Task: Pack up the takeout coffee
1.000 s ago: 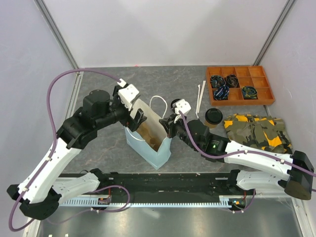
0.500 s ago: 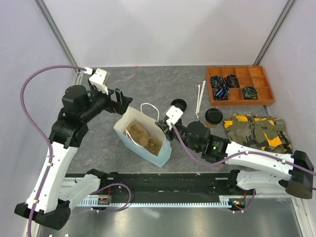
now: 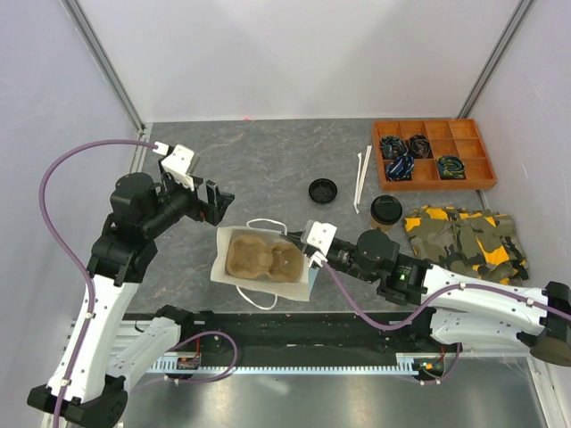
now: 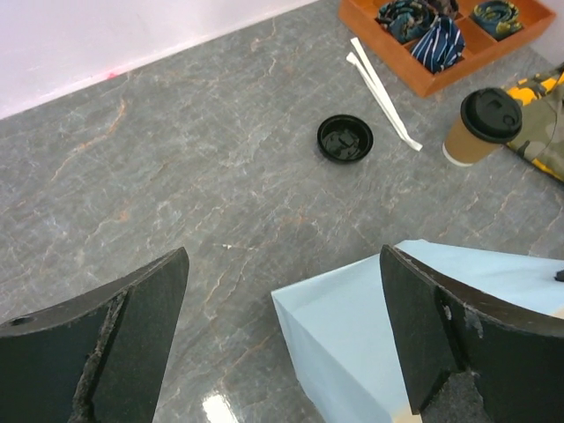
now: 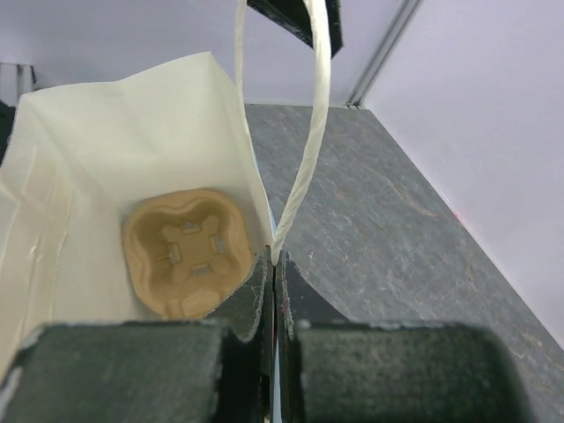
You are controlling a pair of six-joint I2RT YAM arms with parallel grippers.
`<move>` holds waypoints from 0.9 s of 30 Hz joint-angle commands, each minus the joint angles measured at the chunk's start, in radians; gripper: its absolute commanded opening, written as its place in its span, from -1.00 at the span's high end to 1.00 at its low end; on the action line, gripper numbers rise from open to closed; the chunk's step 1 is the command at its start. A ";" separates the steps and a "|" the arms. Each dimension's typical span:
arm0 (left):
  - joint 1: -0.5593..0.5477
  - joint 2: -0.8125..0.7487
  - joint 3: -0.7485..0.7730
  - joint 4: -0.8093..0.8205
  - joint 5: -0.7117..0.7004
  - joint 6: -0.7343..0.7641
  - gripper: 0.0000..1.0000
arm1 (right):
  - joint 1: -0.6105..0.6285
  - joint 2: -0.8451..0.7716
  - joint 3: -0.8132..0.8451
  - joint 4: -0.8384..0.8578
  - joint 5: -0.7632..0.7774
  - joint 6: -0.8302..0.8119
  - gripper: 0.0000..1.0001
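Left tool [image 3: 217, 201]: your jaws are spread wide, gripping nothing, above the desk [image 3: 268, 152] beside the bag [image 4: 370, 326] | Right tool [image 5: 274, 264]: you have it clamped on the bag's rim at a handle's foot | Takeout coffee [image 3: 385, 210]: upright, lidded, on the desk by the camouflage cloth [image 3: 464, 236], outside the bag | Carrier [image 3: 263, 259]: inside the bag.

Open light-blue paper bag [image 3: 220, 257] at lower centre, pulp carrier [image 3: 263, 259] inside, right gripper [image 3: 314, 255] pinching its right rim, left gripper [image 3: 217, 201] spread wide at the bag's upper left, lidded takeout coffee [image 3: 385, 210] right of centre beside camouflage cloth [image 3: 464, 237].
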 commanded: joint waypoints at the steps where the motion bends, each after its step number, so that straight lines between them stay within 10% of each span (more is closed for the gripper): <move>1: 0.004 -0.010 0.025 -0.023 0.051 0.051 -0.87 | 0.009 -0.011 -0.006 0.073 -0.067 -0.041 1.00; 10: 0.004 0.080 0.365 -0.413 0.260 0.290 -0.62 | -0.002 0.050 0.070 0.035 -0.044 0.082 1.00; 18: 0.004 0.174 0.649 -0.909 0.549 0.638 0.06 | -0.024 0.118 0.122 -0.019 -0.092 0.163 1.00; 27: -0.097 0.258 0.542 -0.960 0.364 0.826 0.45 | -0.030 0.133 0.163 -0.067 -0.081 0.160 1.00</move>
